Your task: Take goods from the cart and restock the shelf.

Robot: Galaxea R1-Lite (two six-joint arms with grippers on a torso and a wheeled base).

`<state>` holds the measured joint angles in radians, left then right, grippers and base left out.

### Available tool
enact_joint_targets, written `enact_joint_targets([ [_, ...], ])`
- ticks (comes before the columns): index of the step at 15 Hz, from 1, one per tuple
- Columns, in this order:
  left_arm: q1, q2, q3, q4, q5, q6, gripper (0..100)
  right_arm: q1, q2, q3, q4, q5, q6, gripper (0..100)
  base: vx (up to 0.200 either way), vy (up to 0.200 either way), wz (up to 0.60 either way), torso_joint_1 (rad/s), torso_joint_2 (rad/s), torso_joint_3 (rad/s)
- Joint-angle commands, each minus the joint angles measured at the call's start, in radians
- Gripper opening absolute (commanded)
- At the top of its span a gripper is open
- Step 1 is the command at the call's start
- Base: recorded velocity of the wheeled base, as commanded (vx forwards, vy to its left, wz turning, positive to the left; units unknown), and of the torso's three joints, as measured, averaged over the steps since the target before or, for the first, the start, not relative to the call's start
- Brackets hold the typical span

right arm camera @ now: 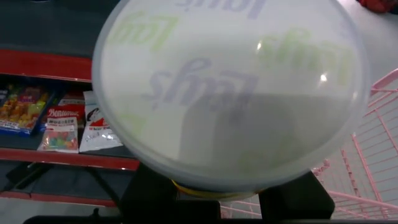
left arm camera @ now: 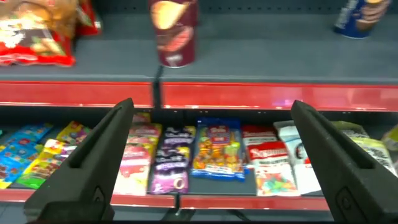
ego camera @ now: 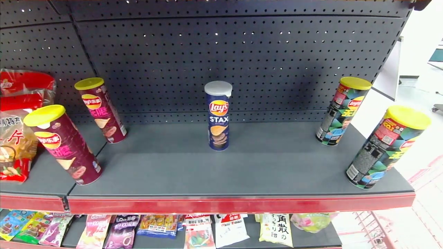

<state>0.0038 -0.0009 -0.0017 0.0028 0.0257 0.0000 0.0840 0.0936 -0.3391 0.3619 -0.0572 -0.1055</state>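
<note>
Chip can [right arm camera: 230,93] largely hides right claw [right arm camera: 224,194] gripping it; left claw [left arm camera: 211,106] gapes empty.

Two glare specks sat on the clear lid [right arm camera: 230,93] of the chips canister [right arm camera: 211,190] clamped in my right gripper [right arm camera: 222,200]. Beyond my spread left gripper [left arm camera: 211,155], the red shelf lip [left arm camera: 249,94] gleamed under overhead light. The black-patterned canister [ego camera: 387,147] leaned, lens-bent, beside washed-out daylight.

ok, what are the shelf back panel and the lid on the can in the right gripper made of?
Back panel: probably painted sheet metal, matte dark grey; regular punched holes. Can lid: looks like translucent plastic, glossy; print shows through, highlights glint.
</note>
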Motion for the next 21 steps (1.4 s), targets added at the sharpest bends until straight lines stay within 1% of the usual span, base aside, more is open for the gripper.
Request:
enact_joint_targets([
  [1,0.001,0.001,0.0,0.0,0.0,0.0,100,0.0,0.003,0.023,-0.017,0.002,0.0,0,0.0,0.0,0.0,0.0,0.0,0.0],
  [5,0.001,0.001,0.0,0.0,0.0,0.0,100,0.0,0.003,0.042,-0.015,0.128,0.004,0,0.0,0.0,0.0,0.0,0.0,0.0],
  [6,0.001,0.001,0.0,0.0,-0.001,0.002,100,0.0,0.003,0.055,-0.02,0.183,0.01,0,0.0,0.0,0.0,0.0,0.0,0.0],
  [7,0.001,0.005,-0.001,0.003,-0.003,0.003,100,0.0,0.003,0.063,-0.021,0.214,0.02,0,0.0,0.0,0.0,0.0,0.0,0.0],
  [8,-0.001,0.018,-0.001,0.002,-0.003,0.008,100,0.0,0.003,0.065,-0.021,0.223,0.021,0,0.0,0.0,0.0,0.0,0.0,0.0],
  [9,-0.004,0.021,-0.001,0.0,-0.027,0.051,100,0.0,0.003,0.072,-0.02,0.238,0.021,0,0.0,0.0,0.0,0.0,0.0,0.0],
  [10,-0.008,0.062,-0.064,-0.001,-0.127,0.041,100,0.0,0.003,0.08,-0.02,0.255,0.018,0,0.0,0.0,0.0,0.0,0.0,0.0],
  [11,-0.01,0.186,-0.169,0.0,-0.158,-0.002,100,0.0,0.003,0.085,-0.018,0.257,0.015,0,0.0,0.0,0.0,0.0,0.0,0.0],
  [12,-0.022,0.469,-0.435,0.0,-0.207,-0.101,100,0.0,0.003,0.109,-0.021,0.26,0.009,0,0.0,0.0,0.0,0.0,0.0,0.0],
  [13,-0.042,0.564,-0.518,-0.001,-0.253,-0.092,100,0.0,0.003,0.117,-0.021,0.26,0.001,0,0.0,0.0,0.0,0.0,0.0,0.0],
  [14,-0.077,0.688,-0.589,-0.012,-0.343,-0.015,100,0.0,0.003,0.135,-0.023,0.26,-0.003,0,0.0,0.0,0.0,0.0,0.0,0.0],
  [15,-0.096,0.729,-0.59,-0.021,-0.386,0.028,100,0.0,0.003,0.144,-0.023,0.26,-0.005,0,0.0,0.0,0.0,0.0,0.0,0.0],
  [16,-0.137,0.818,-0.566,-0.035,-0.495,0.091,100,0.0,0.003,0.155,-0.023,0.26,-0.006,0,0.0,0.0,0.0,0.0,0.0,0.0],
  [17,-0.145,0.881,-0.567,-0.058,-0.552,0.106,100,0.002,0.003,0.155,-0.023,0.26,-0.013,0,0.0,0.0,0.0,0.0,0.0,0.0],
  [18,-0.156,0.96,-0.575,-0.095,-0.607,0.11,100,0.0,0.003,0.155,-0.023,0.258,-0.016,0,0.0,0.0,0.0,0.0,0.0,0.0],
  [19,-0.165,1.061,-0.583,-0.153,-0.664,0.112,100,0.0,0.003,0.155,-0.023,0.255,-0.022,0,0.0,0.0,0.0,0.0,0.0,0.0],
  [20,-0.185,1.115,-0.589,-0.19,-0.685,0.115,100,0.0,0.003,0.155,-0.023,0.255,-0.025,0,0.0,0.0,0.0,0.0,0.0,0.0],
  [21,-0.266,1.28,-0.609,-0.328,-0.695,0.147,100,0.0,0.003,0.155,-0.023,0.255,-0.029,0,0.0,0.0,0.0,0.0,0.0,0.0],
])
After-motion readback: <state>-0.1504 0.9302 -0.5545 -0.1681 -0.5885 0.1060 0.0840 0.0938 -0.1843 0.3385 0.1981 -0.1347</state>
